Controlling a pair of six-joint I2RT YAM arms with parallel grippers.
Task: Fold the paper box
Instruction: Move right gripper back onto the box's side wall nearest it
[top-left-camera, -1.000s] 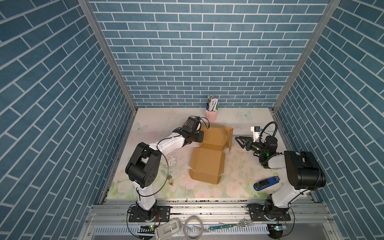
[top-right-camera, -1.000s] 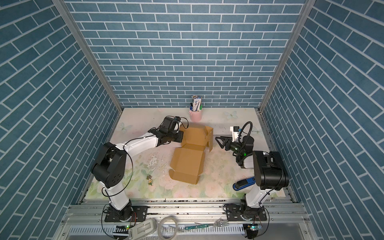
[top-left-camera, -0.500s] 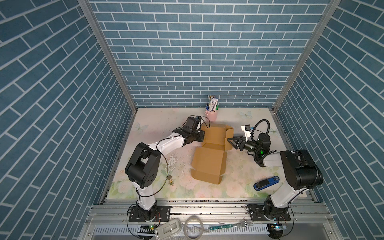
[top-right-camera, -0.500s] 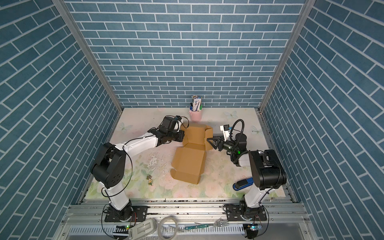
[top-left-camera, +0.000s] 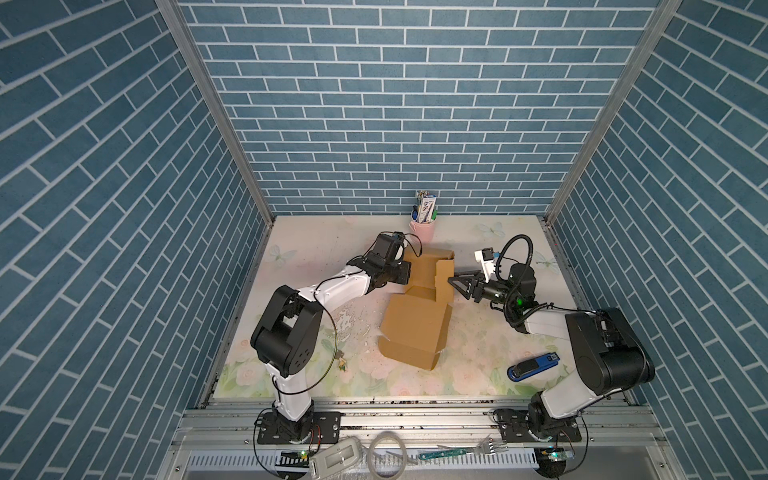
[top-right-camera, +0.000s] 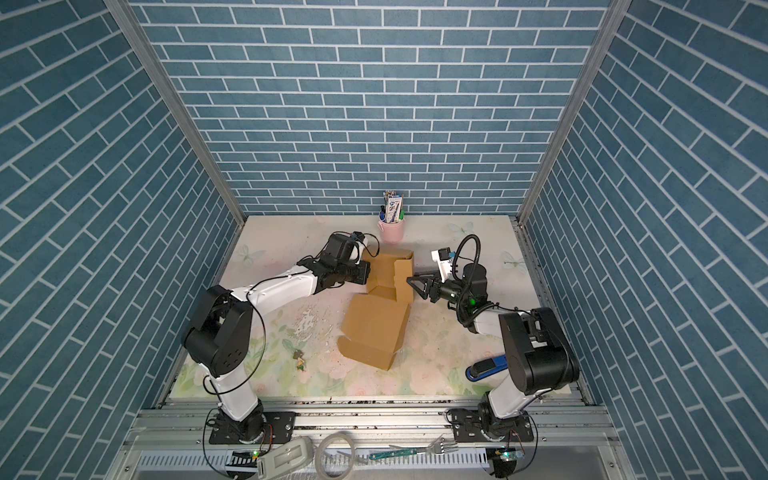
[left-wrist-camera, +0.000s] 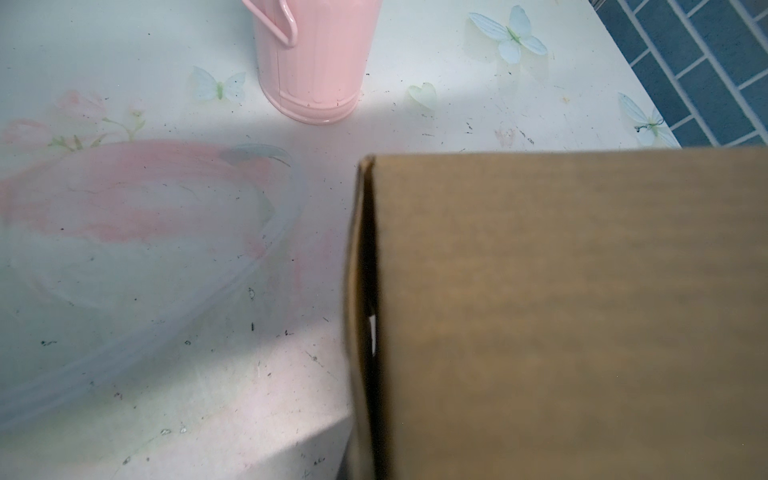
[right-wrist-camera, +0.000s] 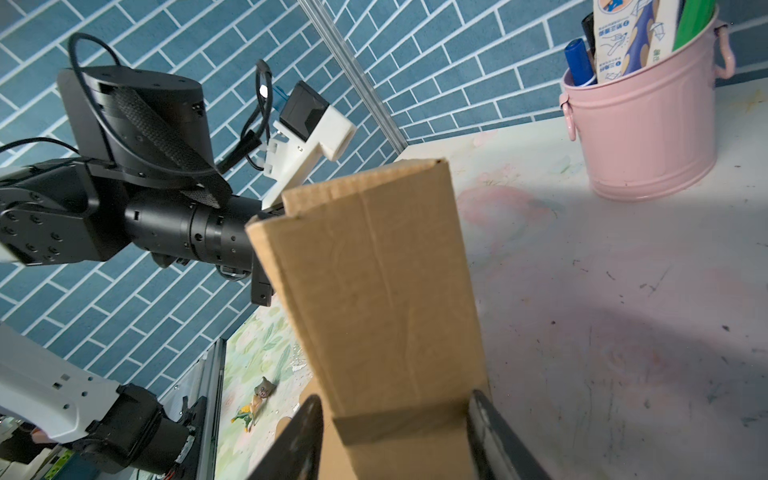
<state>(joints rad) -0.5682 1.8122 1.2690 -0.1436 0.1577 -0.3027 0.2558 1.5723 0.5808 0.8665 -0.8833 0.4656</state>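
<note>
Paper box (top-left-camera: 415, 332) sits in the middle of the bench (top-left-camera: 316, 257), half formed: lid panel flat toward the front, far walls raised. Left end effector (top-left-camera: 406, 273) is fully closed, apparently pinching the left wall. Right end effector (right-wrist-camera: 392, 399) is about half open, straddling the upright right flap and gripping nothing. Risk: closing off the crease would likely buckle the flap, and a sideways push could pull the wall out of the left pinch.

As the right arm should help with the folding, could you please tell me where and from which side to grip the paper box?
Probably the upright flap on the right side of the paper box. It is a thin sheet standing on edge with its top edge free, so come from above on the right, one finger of the right gripper on each face.
</note>
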